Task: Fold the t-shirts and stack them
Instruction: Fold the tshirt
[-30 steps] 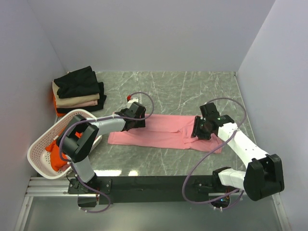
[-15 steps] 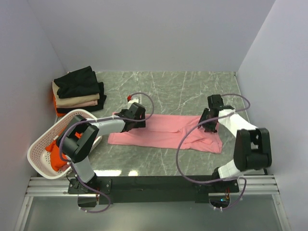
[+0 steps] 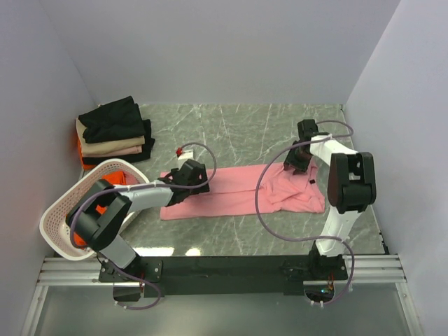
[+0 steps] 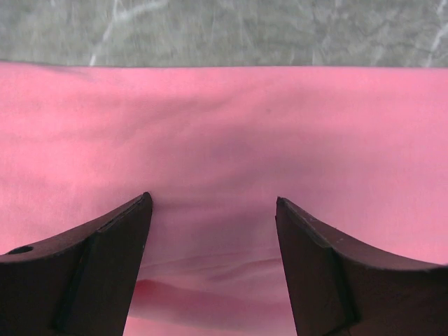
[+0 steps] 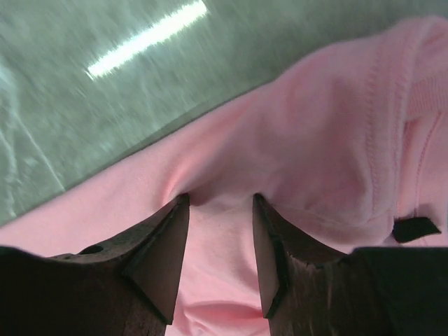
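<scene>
Right now, well out to the left of your left claw (image 3: pixel 192 175), the basket (image 3: pixel 54 210) holds an orange-red shirt (image 3: pixel 82 235) not yet dealt with. Farther off beyond that sits the stack of folded shirts (image 3: pixel 112 129), black on top. So the step in hand looks to be the fold of the pink shirt (image 3: pixel 238 194), which lies as a long band on the table (image 3: pixel 252 133), stretched between your two claws.

Your left claw is set down near the band's left end, close to its far edge. Its fingers (image 4: pixel 105 245) stand wide apart with flat cloth under and between them. Nothing is pinched, so it has hold of nothing and at most pins the cloth down.

Your right claw (image 5: pixel 219 201) is at the band's right end, by the far edge, where the cloth is bunched and wider. It is about half closed, with a fold of the pink shirt rising between its fingers and puckering at the left tip. I judge that not yet a real hold, as the cloth is still loose between the fingertips.

Next, I think, you need to carry that right end across toward your left claw to halve the band. That calls for a firm pinch, enough lift that the cloth does not drag into wrinkles, and a left end that is anchored while you cross. After that the folded shirt goes onto the stack.
</scene>
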